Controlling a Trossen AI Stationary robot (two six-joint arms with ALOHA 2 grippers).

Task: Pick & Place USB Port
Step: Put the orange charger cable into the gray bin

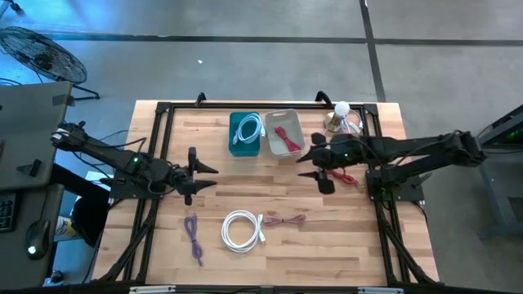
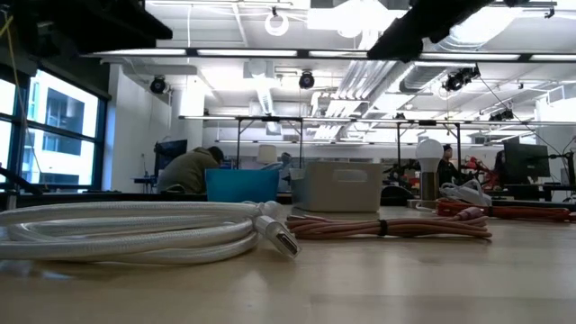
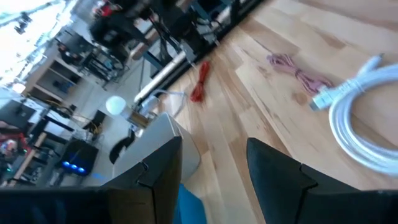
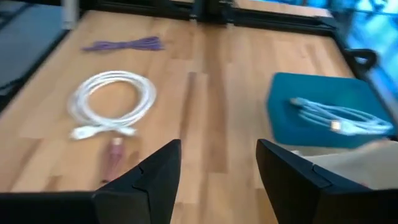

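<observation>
Dark fingers of right gripper spread wide, empty, hovering beside grey plastic bin. Left gripper likewise wide, empty, left of centre. Coiled white braided USB cable lies flat on wooden table, near side, between purple cable and pink bundled cable. Coil sits nearward of both grippers; left arm looks nearer. Teal bin far side.

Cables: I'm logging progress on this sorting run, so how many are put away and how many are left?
Done: a white cable lies in the blue bin and a red cable in the grey bin. In hand: nothing; the left hand and right hand are both open and empty above the table. Left: the purple cable, the coiled white cable, the pink cable and another red cable by the right hand.
</observation>
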